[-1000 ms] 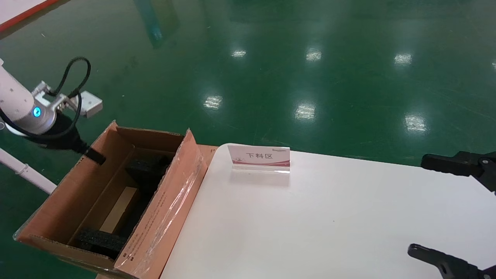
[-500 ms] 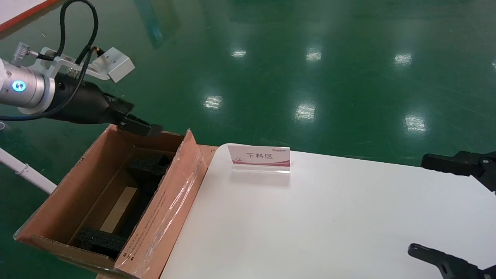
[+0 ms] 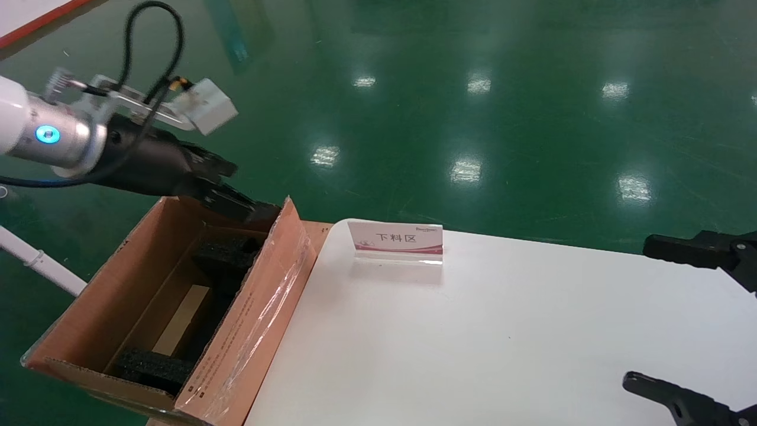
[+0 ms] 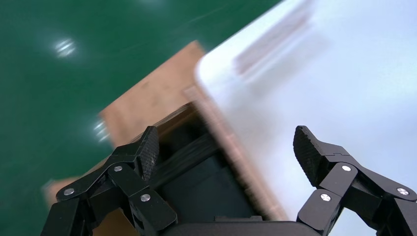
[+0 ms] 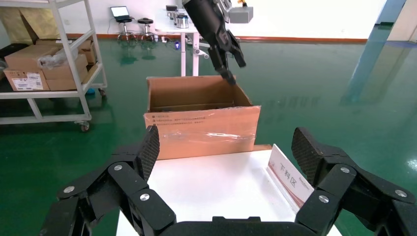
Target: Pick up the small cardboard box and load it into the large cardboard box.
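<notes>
Nearest the robot, the right gripper (image 5: 226, 147) is hanging over the near right part of the smooth white table (image 3: 508, 331), its black ridged fingers (image 5: 149, 149) standing wide apart with nothing between them; in the head view only its tips (image 3: 689, 331) are showing at the right edge. Farther along the table, close to its far edge, a small clear acrylic sign with red-and-white print (image 3: 396, 241) is standing upright. Just beside the table's left side, the large cardboard box (image 3: 177, 307), a long brown corrugated carton with tall flaps and shiny clear tape, is sitting open, its taped flap leaning against the table edge. Black foam blocks (image 3: 227, 254) are lying at both ends inside it, with a bare brown strip of its floor between them. At the box's far end, the left gripper (image 3: 245, 208) is passing above the far flap, its black fingers (image 4: 147, 150) spread apart and holding nothing. The small cardboard box is not showing in any view. Beyond everything, a glossy green floor (image 3: 473, 118) is spreading out.
</notes>
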